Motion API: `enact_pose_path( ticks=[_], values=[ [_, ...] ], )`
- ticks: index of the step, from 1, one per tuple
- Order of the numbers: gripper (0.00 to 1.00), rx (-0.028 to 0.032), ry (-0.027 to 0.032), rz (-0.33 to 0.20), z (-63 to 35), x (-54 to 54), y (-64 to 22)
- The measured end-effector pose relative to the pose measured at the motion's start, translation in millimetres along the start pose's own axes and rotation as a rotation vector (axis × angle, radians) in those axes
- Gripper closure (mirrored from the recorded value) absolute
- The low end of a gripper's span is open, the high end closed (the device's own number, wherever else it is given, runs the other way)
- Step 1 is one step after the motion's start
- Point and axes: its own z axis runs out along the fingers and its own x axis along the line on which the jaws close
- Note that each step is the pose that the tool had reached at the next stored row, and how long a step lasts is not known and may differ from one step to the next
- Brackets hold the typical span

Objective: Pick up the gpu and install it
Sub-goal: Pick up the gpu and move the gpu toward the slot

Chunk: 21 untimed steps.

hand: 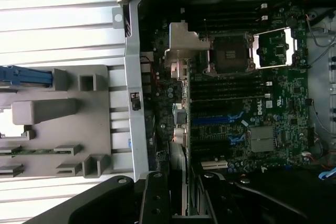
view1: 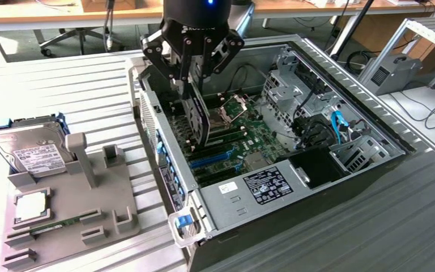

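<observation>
Count so far: 1 open PC case (view1: 353, 122), 1 gpu (view1: 195, 119), 1 claw (view1: 190, 79), 1 grey parts holder (view1: 74, 226). The holder's got 1 hard drive (view1: 32, 150) in a blue frame, 1 processor chip (view1: 32, 205) and 1 green memory stick (view1: 47, 228). Inside the case, 1 power supply (view1: 267, 184).

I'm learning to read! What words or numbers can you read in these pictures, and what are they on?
"DELL": printed sideways on the motherboard.
White label on the power supply: too small to read.
Label on the hard drive: too small to read.
Lettering on the gripper holding the gpu: too blurred to read.
</observation>
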Motion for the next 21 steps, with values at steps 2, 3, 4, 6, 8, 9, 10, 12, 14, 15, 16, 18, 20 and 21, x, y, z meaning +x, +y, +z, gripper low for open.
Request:
enact_pose_path(
  ticks=[2,3,4,6,8,9,10,12,14,15,16,18,20,21],
  values=[
    [0.74,0.0001,-0.0001,0.000,0.3,-2.0,0.1],
    [0.74,0.0001,0.0000,0.000,0.4,-2.8,0.2],
    [0.74,0.0002,0.0000,0.000,0.5,-3.7,0.2],
    [0.74,0.0003,0.0000,0.000,0.8,-5.4,0.4],
    [0.74,0.0004,0.0000,0.000,1.2,-7.2,0.5],
    [0.74,0.0003,0.0000,0.000,1.3,-8.0,0.5],
    [0.74,0.0005,0.0000,0.000,1.6,-9.4,0.6],
    [0.74,0.0005,-0.0001,0.000,2.1,-11.1,0.8],
    [0.74,0.0006,0.0000,0.000,2.5,-13.3,0.9],
    [0.74,0.0006,-0.0001,0.000,2.8,-14.3,1.0],
    [0.74,0.0007,0.0000,0.000,2.9,-15.3,1.1],
    [0.74,0.0008,-0.0001,0.000,3.4,-17.5,1.2],
    [0.74,0.0008,-0.0001,0.000,3.9,-19.6,1.3],
    [0.74,0.0008,-0.0001,0.000,4.2,-20.8,1.4]
  ],
)
